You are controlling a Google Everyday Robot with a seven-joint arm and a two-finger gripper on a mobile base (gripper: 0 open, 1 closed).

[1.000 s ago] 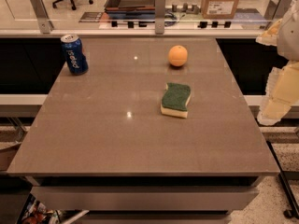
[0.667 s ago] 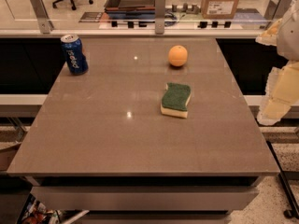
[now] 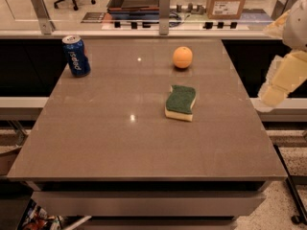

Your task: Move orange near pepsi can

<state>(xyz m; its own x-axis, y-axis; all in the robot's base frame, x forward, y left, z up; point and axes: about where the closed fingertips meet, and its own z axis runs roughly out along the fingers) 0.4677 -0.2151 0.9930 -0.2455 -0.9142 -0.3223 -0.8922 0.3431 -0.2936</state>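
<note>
The orange (image 3: 183, 57) sits on the brown table (image 3: 120, 143) at the back, right of centre. The blue pepsi can (image 3: 76, 55) stands upright at the back left corner, well apart from the orange. My gripper (image 3: 274, 94) hangs on the cream-coloured arm beyond the table's right edge, level with the middle of the table. It is away from both the orange and the can and holds nothing that I can see.
A green-and-yellow sponge (image 3: 181, 102) lies in front of the orange, near the table's middle right. A rail with metal posts (image 3: 164, 6) runs behind the table. A cardboard box (image 3: 228, 0) stands beyond it.
</note>
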